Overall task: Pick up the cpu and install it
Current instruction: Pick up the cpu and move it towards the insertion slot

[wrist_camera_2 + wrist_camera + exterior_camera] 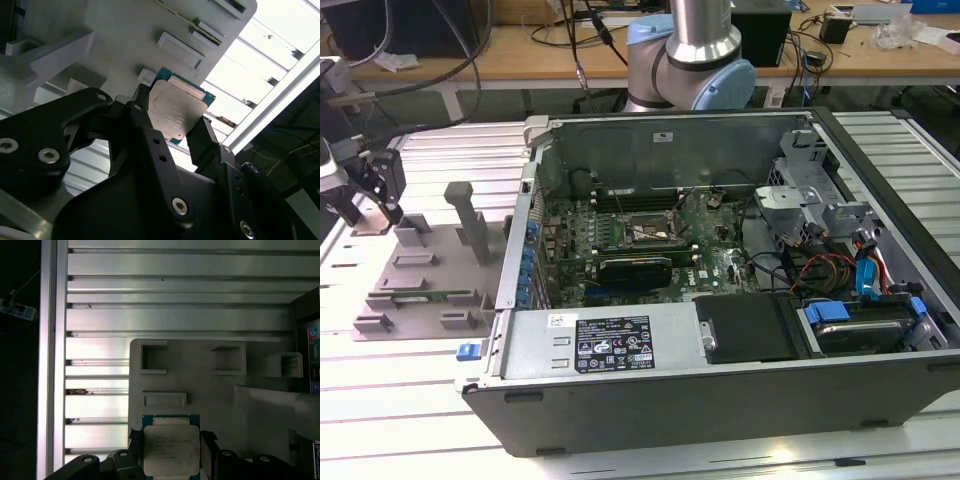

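**Cpu pinched edge to edge between the fingers, over the grey tray**

The small, flat, square cpu, a silver metal lid on a thin green board, sits between the two black fingers of the gripper. In both wrist views each finger bears on one of two opposite side edges, so we judge them closed on the chip, at a narrow spread set by its width. We cannot tell whether its underside clears what lies beneath.

We expect it to be light and stiff. The smooth lid would be slippery, and the contact face underneath is easily damaged. The side edges of the green board look like the right place to hold it, with the lid and the underside left untouched. Squeezing hard or skewing the chip in the grip could chip a corner.

Just beyond the fingertips is the grey plastic fixture tray, with shallow rectangular pockets and upright posts. It rests on the slatted aluminium tabletop.

Well apart from the fingers, toward the exterior view's right, lies the open dark grey computer case. The dark square metal-framed socket on its motherboard faces up.
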Available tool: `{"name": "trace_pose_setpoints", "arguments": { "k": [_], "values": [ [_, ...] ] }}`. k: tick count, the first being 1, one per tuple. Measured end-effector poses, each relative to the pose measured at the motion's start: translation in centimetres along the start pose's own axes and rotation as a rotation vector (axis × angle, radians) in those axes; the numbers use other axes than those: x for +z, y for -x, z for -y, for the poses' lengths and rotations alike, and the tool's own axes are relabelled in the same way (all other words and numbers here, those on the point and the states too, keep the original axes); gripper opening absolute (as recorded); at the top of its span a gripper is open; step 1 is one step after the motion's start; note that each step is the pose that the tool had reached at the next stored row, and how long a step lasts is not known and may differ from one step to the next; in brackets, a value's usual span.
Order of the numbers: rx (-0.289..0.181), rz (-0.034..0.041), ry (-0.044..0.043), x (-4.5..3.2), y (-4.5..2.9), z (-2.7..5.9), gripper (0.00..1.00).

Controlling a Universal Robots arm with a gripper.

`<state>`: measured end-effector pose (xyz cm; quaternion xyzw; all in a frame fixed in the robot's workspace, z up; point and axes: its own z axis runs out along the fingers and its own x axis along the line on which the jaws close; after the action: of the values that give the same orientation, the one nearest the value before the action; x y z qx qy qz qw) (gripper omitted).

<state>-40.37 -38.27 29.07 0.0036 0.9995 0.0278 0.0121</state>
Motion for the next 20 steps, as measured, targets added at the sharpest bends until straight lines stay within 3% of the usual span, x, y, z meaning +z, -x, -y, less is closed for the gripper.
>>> {"name": "trace_pose_setpoints", "arguments": {
  "k": [13,20],
  "values": [
    [0.000,0.0000,0.0001,-2.62,0.06,-0.16,0.54],
    [0.000,0.0000,0.0001,-4.66,0.11,-0.30,0.54]
  ]
}}
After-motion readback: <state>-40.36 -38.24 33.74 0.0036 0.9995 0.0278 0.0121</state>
